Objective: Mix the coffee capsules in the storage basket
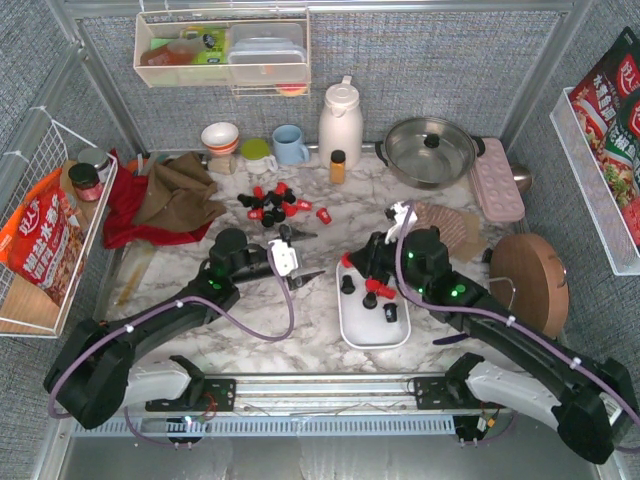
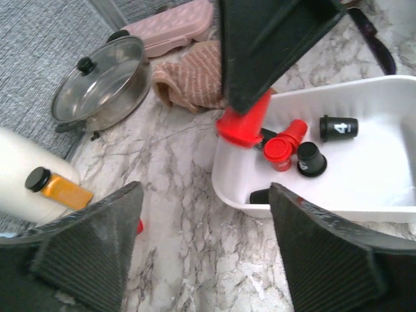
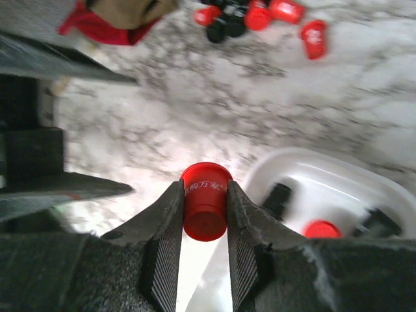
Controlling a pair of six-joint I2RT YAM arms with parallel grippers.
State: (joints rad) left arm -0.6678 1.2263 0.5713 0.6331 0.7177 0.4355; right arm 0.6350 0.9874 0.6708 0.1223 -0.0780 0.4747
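Observation:
The white storage basket (image 1: 372, 330) lies on the marble in front of the right arm. It holds a few red and black coffee capsules (image 1: 376, 291). More loose capsules (image 1: 276, 205) lie in a pile farther back. My right gripper (image 1: 352, 262) is shut on a red capsule (image 3: 205, 201) above the basket's far left rim (image 3: 289, 159). The held capsule also shows in the left wrist view (image 2: 244, 125). My left gripper (image 1: 305, 255) is open and empty over bare marble, left of the basket (image 2: 364, 195). Its fingers (image 2: 84, 253) stand wide apart.
A lidded steel pot (image 1: 430, 150), a white jug (image 1: 340, 120), an amber bottle (image 1: 338, 165), a blue mug (image 1: 290, 145) and bowls line the back. A pink box (image 1: 497, 180), a striped cloth (image 1: 447, 225) and a round wooden board (image 1: 530, 280) lie right. Red and brown cloths (image 1: 165, 195) lie left.

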